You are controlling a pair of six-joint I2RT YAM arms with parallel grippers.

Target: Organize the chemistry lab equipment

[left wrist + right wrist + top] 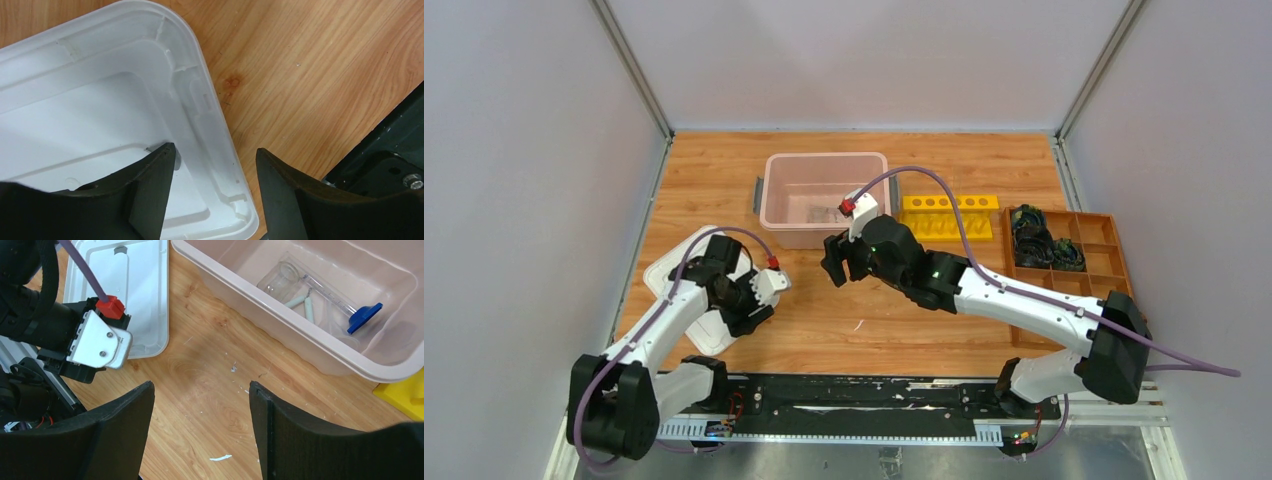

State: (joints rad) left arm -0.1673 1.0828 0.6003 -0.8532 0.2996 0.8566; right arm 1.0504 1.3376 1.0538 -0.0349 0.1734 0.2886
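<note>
A pink bin [796, 176] stands at the back centre. In the right wrist view the bin [280, 320] holds a clear plastic cup [280, 277], a thin clear rod with a blue end [364, 317] and a small white triangle [301, 303]. No blue-capped tubes show. My left gripper [752, 316] is open and empty, its jaws astride the corner edge of a white lid [100, 100]; it also shows in its own view [215, 148]. My right gripper [836, 266] is open and empty over bare wood in front of the bin, seen also in the right wrist view [200, 383].
The white lid [670, 277] lies flat at the left. A yellow rack with holes [949, 215] sits right of the bin. A wooden compartment tray [1096, 244] with black coiled items is at the right. A small white scrap [220, 458] lies on the wood.
</note>
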